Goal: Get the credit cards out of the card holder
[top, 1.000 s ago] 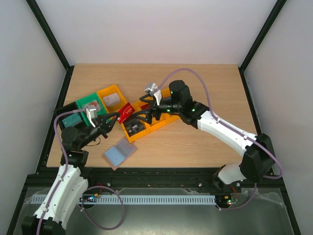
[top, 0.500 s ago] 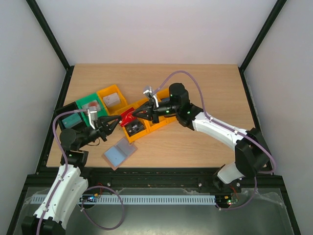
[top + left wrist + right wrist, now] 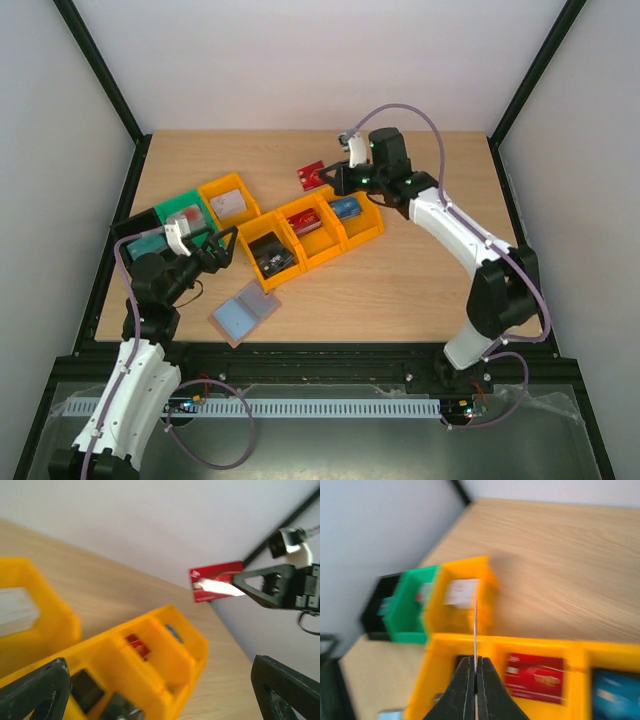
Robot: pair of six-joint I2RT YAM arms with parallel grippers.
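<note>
Swung back from the yellow plastic bins (image 3: 322,258), the right claw (image 3: 327,178) is clenched on a thin red credit card (image 3: 313,176) by its edge. The left claw (image 3: 222,249) has sprung wide, released. Near it the pale blue folding card holder (image 3: 243,312) lies open on the wooden desk (image 3: 420,280). Such a slight pinch could let the card twist free mid-swing.

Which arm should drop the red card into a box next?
Right. The right gripper is shut on the red card, held up just past the orange bins. The left gripper is open and empty, at the bins' other end.
</note>
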